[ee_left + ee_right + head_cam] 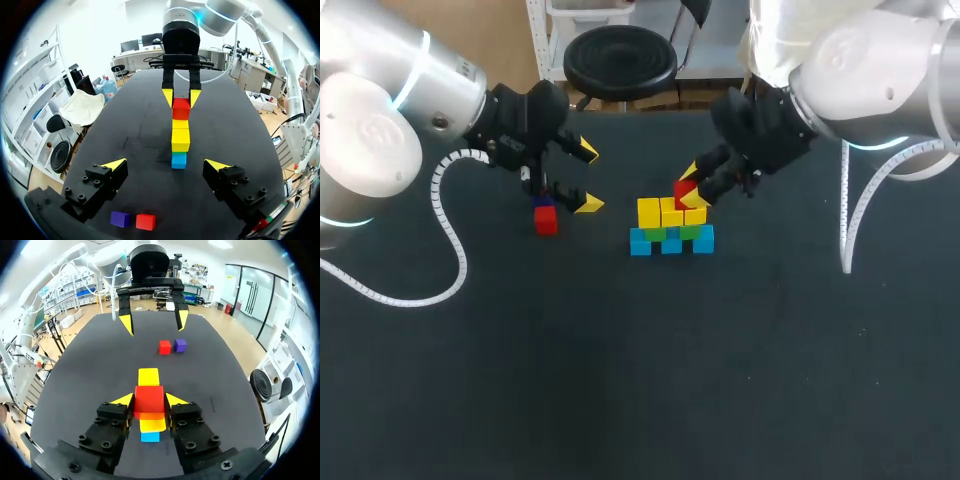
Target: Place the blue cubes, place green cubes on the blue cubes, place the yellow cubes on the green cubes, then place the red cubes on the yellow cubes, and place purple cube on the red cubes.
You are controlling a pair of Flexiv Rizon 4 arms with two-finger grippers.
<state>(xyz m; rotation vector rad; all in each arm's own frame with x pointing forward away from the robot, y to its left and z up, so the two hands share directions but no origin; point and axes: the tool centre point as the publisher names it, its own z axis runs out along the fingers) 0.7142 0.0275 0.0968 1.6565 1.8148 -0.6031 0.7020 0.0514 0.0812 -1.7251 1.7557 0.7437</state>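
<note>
Red-layer step in hand: red cube (pixel 148 399) pinched by right gripper (pixel 692 190) over yellow cubes (pixel 670 212); seating, release judged next. Left gripper (pixel 587 178) spread near second red cube (pixel 546 219).

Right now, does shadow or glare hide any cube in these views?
Head view: the small purple cube nearly merges into the dark table by the left gripper; no glare on cubes. Left wrist view: that cube reads clearly, evenly lit. Right wrist view: likewise, beside the loose red cube.
</note>
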